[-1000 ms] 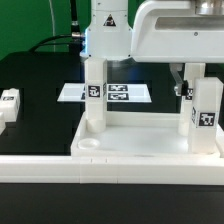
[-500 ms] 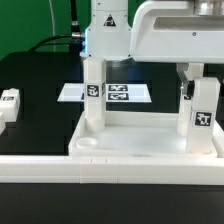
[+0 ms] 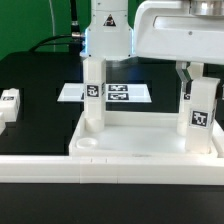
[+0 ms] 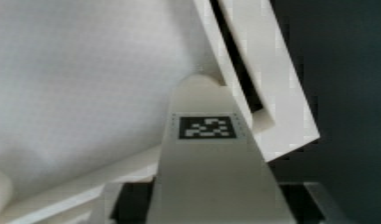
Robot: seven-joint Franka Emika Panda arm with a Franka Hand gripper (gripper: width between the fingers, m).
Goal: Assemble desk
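Note:
The white desk top (image 3: 150, 148) lies upside-up as a rimmed tray at the front. One white leg (image 3: 93, 100) with a tag stands upright in its far corner on the exterior view's left. My gripper (image 3: 194, 88) is shut on a second tagged leg (image 3: 198, 115) and holds it upright at the tray's near corner on the exterior view's right. In the wrist view the held leg (image 4: 208, 150) runs between my dark fingers (image 4: 137, 205), its tag facing the camera, with the tray's rim (image 4: 258, 70) beside it. A third leg (image 3: 10, 103) lies on the table at the exterior view's left.
The marker board (image 3: 130, 93) lies flat behind the tray. The robot's white base (image 3: 105, 35) stands behind it. The table is black, with a green backdrop on the exterior view's left.
The held leg has shifted slightly toward the exterior view's left, and its tag now looks turned a little. The tray and its standing leg have also shifted slightly that way.

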